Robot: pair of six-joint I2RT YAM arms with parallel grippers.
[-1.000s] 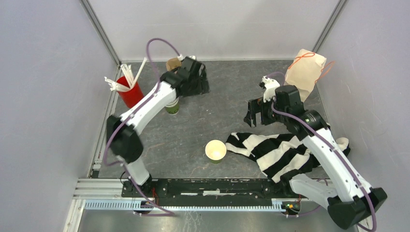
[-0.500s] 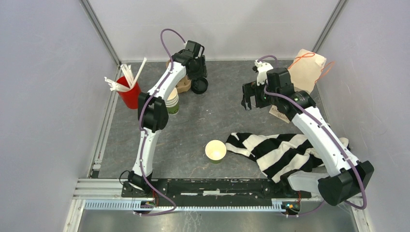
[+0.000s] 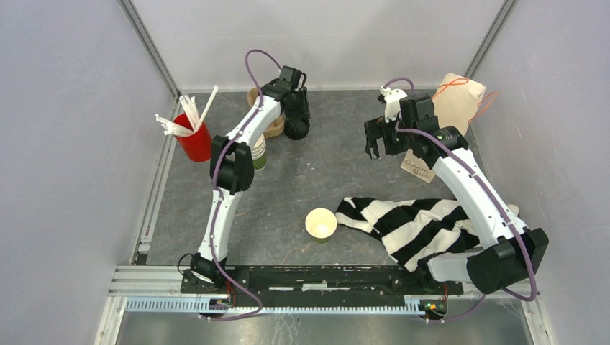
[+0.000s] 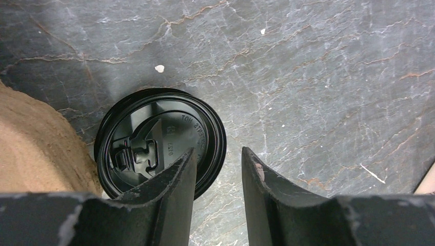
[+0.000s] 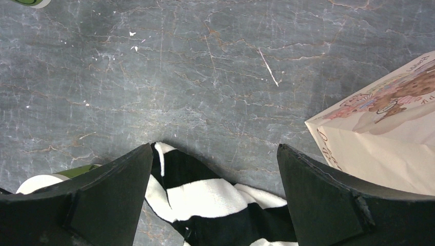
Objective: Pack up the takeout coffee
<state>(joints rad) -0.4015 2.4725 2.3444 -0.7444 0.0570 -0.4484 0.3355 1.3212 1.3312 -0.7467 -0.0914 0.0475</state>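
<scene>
L gripper (image 4: 219, 151) half-spread astride black lid (image 4: 154, 128) rim, far side; centre rim btwn jaws, then pinch. R gripper (image 5: 214, 147) wide, empty.

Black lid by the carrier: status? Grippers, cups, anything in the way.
Left gripper open, straddling rim of round black plastic lid. Right gripper wide open, empty. Small green paper cup unlidded, mid-table. Black-and-white striped cloth lies beside it.

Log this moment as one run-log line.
stage: lid pickup | left gripper: open, jaws straddling black lid rim, beside pulp carrier | right gripper: open, empty, above table | near cup: unlidded
</scene>
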